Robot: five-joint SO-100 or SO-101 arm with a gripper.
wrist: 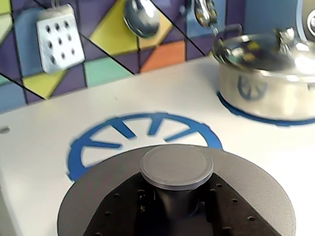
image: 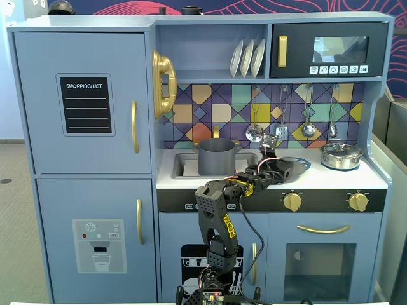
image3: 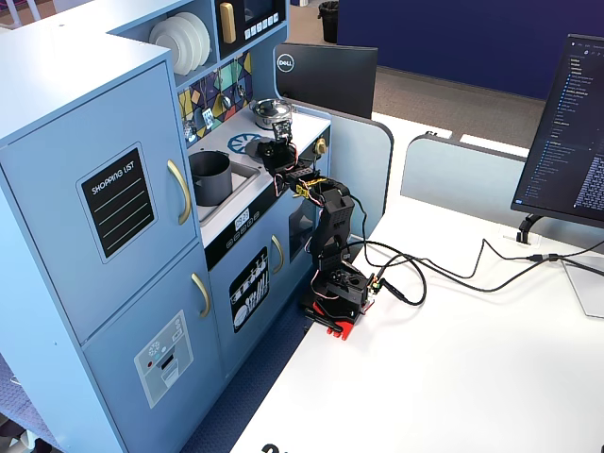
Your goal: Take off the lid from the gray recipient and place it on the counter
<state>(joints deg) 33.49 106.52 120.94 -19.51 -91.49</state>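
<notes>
Lid (wrist: 177,167) in tool, above open counter (wrist: 39,147)

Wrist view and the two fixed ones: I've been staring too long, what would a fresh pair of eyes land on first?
In the wrist view, the dark-gray lid fills the bottom, the gripper clamped on the stem under its knob, over the blue burner circle on the white counter. The gray recipient stands uncovered in the sink at the left in a fixed view. A shiny silver pot sits at the counter's right.
</notes>
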